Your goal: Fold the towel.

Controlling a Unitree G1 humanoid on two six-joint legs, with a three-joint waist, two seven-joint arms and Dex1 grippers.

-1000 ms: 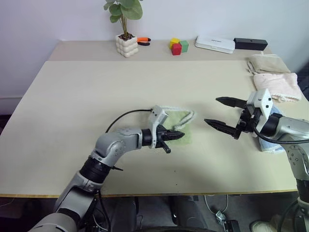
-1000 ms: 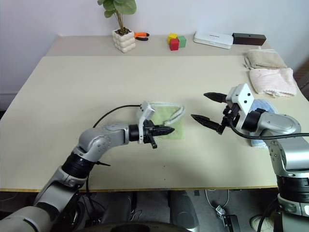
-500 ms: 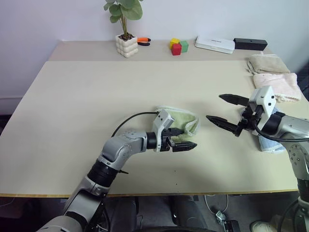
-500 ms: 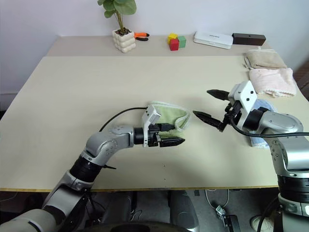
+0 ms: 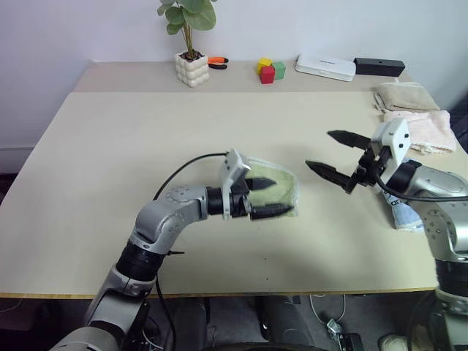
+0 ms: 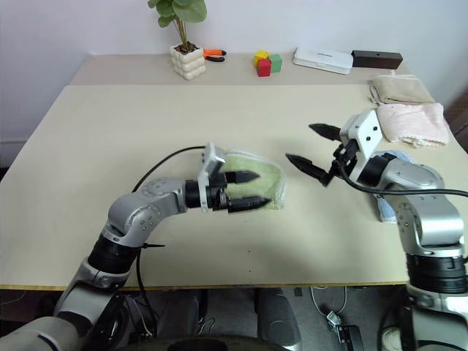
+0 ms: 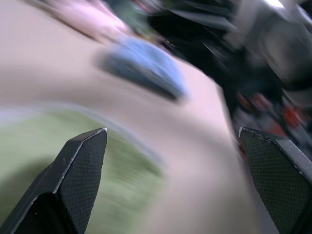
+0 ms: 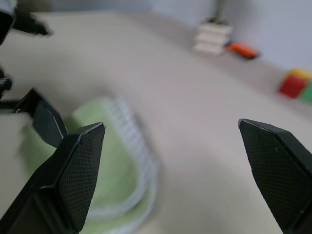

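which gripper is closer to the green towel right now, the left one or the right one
Left. The left gripper is open right over the towel, its fingers spread across the cloth. The right gripper is open too, hanging off to the towel's right with bare table between.

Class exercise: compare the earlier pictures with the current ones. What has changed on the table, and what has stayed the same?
The left gripper, whose fingers were shut on the towel a second ago, has opened and let it go, rising a little over it. The towel's edge, lifted before, now lies folded over in a compact pad. The right gripper stays open, holding nothing, beside the towel. The folded towels, the plant pot and the blocks have not moved.
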